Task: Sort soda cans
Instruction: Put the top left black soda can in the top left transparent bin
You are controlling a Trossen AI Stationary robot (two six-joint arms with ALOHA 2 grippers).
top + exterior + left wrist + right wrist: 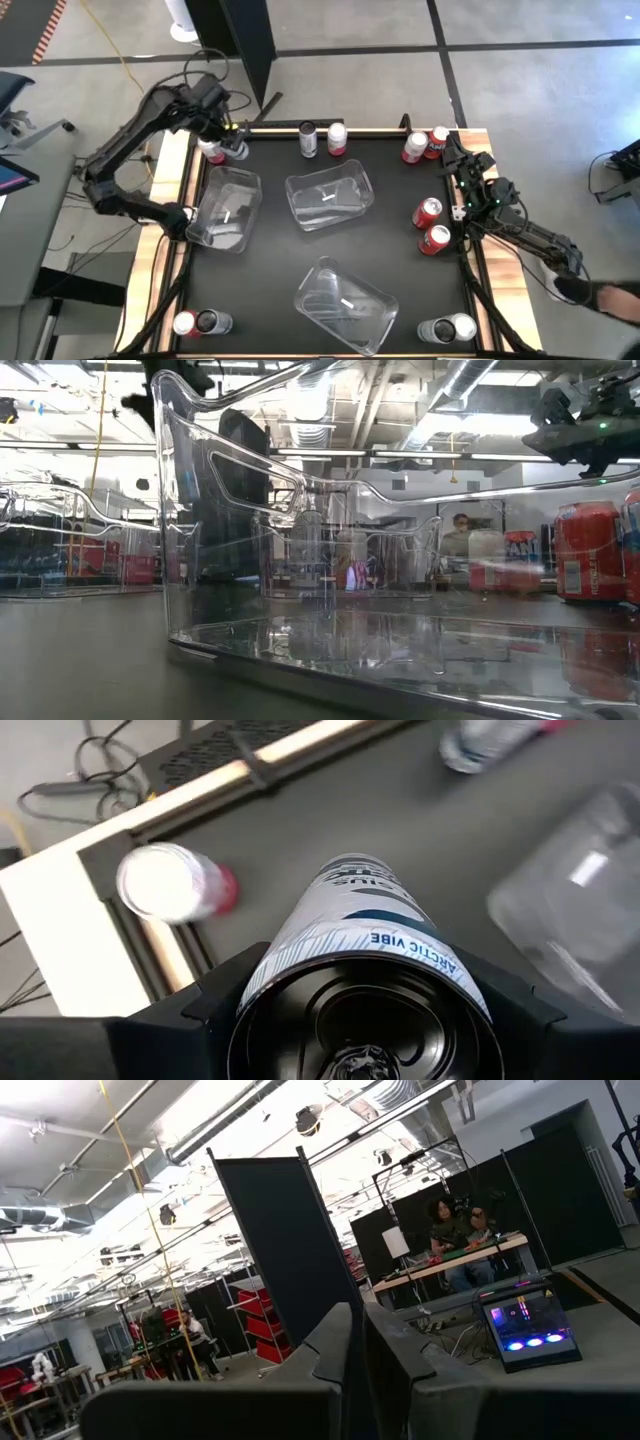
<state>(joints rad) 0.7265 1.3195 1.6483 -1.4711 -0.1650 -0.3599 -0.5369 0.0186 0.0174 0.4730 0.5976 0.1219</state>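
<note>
From above, cans sit along the table (330, 290) edges: two at the far edge (322, 138), four by the right edge (428, 185), pairs at both near corners, leaving the middle free around three clear bins (329, 197), which look empty. At the far left corner the left gripper (232, 148) reaches down beside a red can (211, 152). The right gripper (470, 185) hovers at the right edge.

Across the table at tabletop height, a bin wall (240, 540) fills the foreground; red cans (590, 550) stand right.

Past the left wrist, the spread fingers (190, 1020) pinch a white-and-silver can (365, 970).

Past the right wrist, the fingers (385, 1370) press together, empty, pointing toward the room.
</note>
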